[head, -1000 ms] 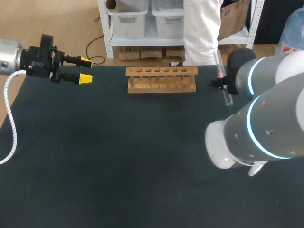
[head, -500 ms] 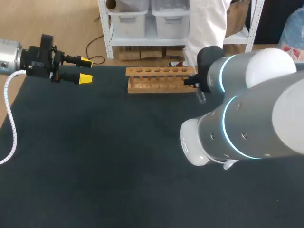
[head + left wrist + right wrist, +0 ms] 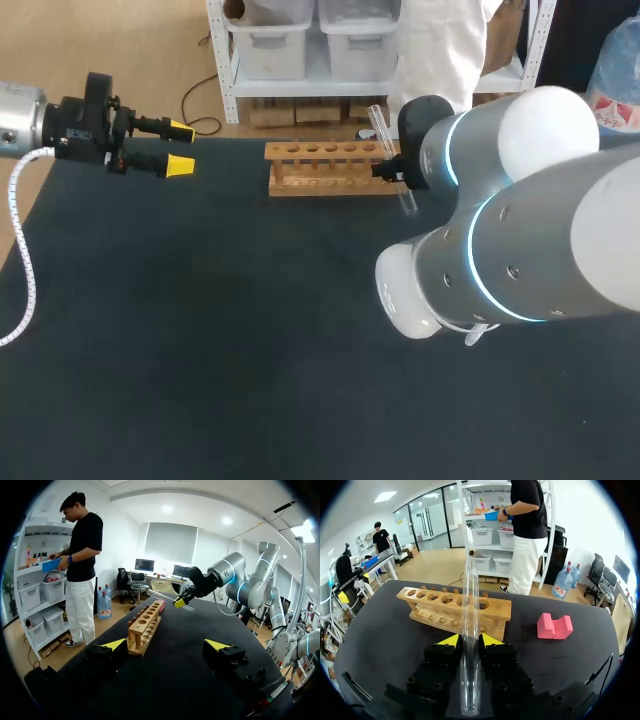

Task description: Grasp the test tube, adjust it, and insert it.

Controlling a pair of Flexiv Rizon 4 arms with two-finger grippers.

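Our right gripper (image 3: 470, 640) holds the clear glass test tube (image 3: 469, 590), its yellow-tipped fingers pressing the tube from both sides, nearer the rounded bottom than the open mouth. In the head view the tube hangs tilted over the right end of the light wooden rack with a row of round holes (image 3: 430, 612), which sits at twelve o'clock on the black cloth-covered table (image 3: 200, 350).

We judge the grasp done and the adjusting in hand. The next move calls for us to bring the tube upright, rounded end down, centre it over one hole and lower it straight.

The holes we can see look empty, and nothing lies between tube and rack. A pink notched block (image 3: 554, 626) rests at about two o'clock from the right gripper, just beside the rack's end but apart from it. Our left gripper (image 3: 181, 147) hangs wide and empty at ten o'clock, well apart.
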